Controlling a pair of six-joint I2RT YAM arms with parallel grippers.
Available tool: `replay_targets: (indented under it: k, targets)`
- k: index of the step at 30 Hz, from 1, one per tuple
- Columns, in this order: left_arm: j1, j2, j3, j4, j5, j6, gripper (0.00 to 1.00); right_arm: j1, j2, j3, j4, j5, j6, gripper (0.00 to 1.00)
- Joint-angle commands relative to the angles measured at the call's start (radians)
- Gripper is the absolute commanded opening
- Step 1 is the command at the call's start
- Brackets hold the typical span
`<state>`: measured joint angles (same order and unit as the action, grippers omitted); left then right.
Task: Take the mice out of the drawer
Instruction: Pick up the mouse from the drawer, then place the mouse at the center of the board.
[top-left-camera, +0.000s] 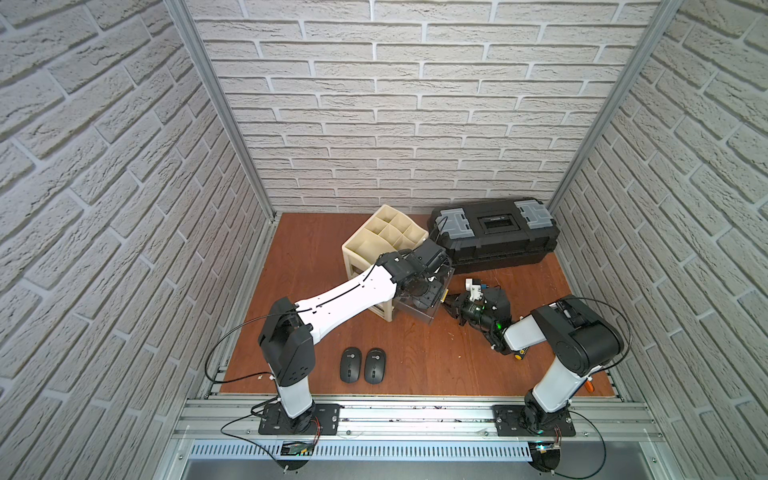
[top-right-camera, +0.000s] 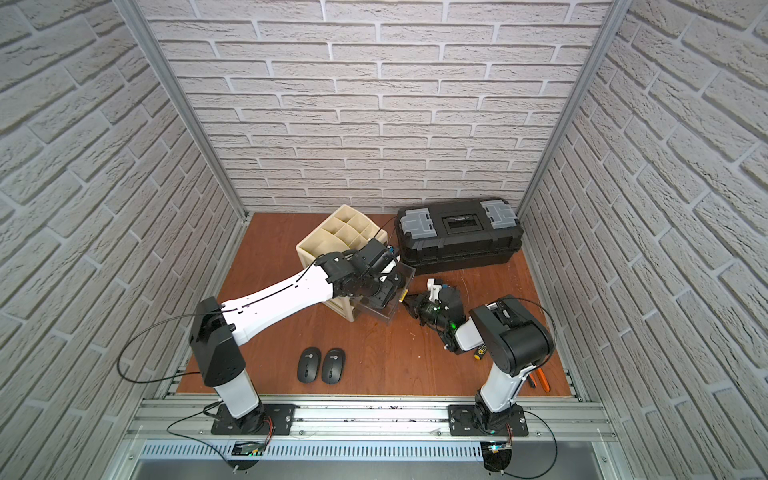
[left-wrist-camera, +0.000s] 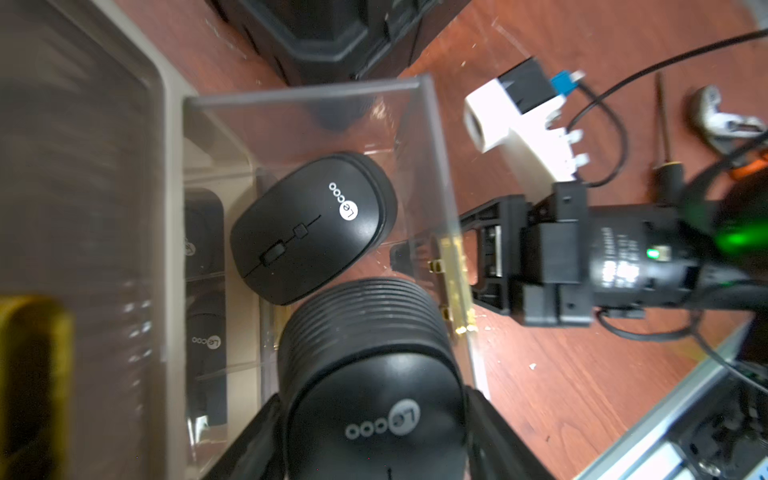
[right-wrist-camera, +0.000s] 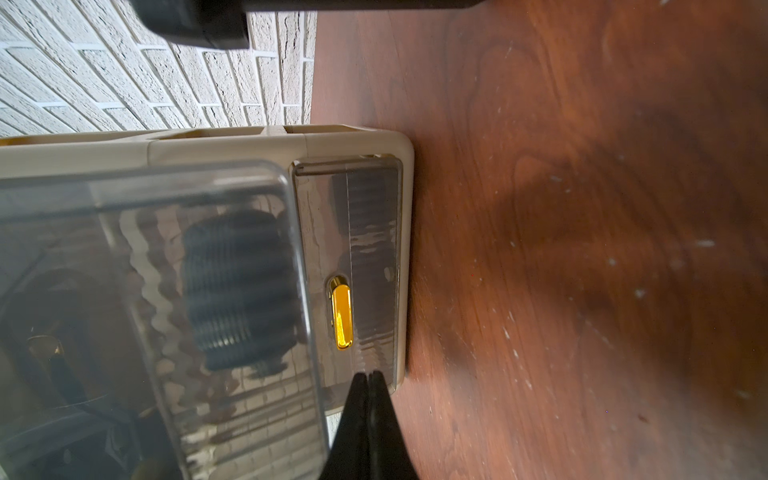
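Note:
My left gripper (left-wrist-camera: 374, 440) reaches into the clear drawer (left-wrist-camera: 307, 89) pulled out of the beige organizer (top-left-camera: 386, 237). It is shut on a black mouse (left-wrist-camera: 374, 390), one finger on each side. A second mouse (left-wrist-camera: 311, 226) lies on the drawer floor just beyond it. Further dark mouse shapes (left-wrist-camera: 205, 340) show through the clear plastic deeper in. Two mice (top-left-camera: 350, 364) (top-left-camera: 374, 365) lie side by side on the table near the front. My right gripper (right-wrist-camera: 368, 374) is shut on nothing, its tips at the open drawer's front by the gold handle (left-wrist-camera: 449, 266).
A black toolbox (top-left-camera: 494, 232) stands at the back right, close to the organizer. A closed lower drawer with a gold handle (right-wrist-camera: 341, 318) sits beside the open one. A yellow-capped screwdriver (top-left-camera: 519, 354) and an orange-handled tool (top-right-camera: 542, 380) lie near the right arm's base.

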<state>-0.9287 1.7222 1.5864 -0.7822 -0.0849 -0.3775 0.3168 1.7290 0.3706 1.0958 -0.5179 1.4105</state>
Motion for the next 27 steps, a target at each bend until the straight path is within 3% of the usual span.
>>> replay_targets:
  k: [1,6,17,27]
  targets:
    - [-0.019,-0.078,-0.030,0.041,-0.007,0.017,0.59,0.006,-0.005,0.017,0.036,-0.008,0.000,0.03]
    - [-0.055,-0.135,-0.059,-0.010,-0.074,-0.082,0.59,0.008,-0.009,0.016,0.043,-0.001,0.000,0.03]
    - [-0.203,-0.293,-0.247,-0.094,-0.206,-0.477,0.59,0.010,-0.005,0.033,0.043,-0.021,-0.007,0.03]
    - [-0.307,-0.394,-0.537,0.044,-0.200,-0.711,0.60,0.011,-0.011,0.037,0.024,-0.033,-0.016,0.03]
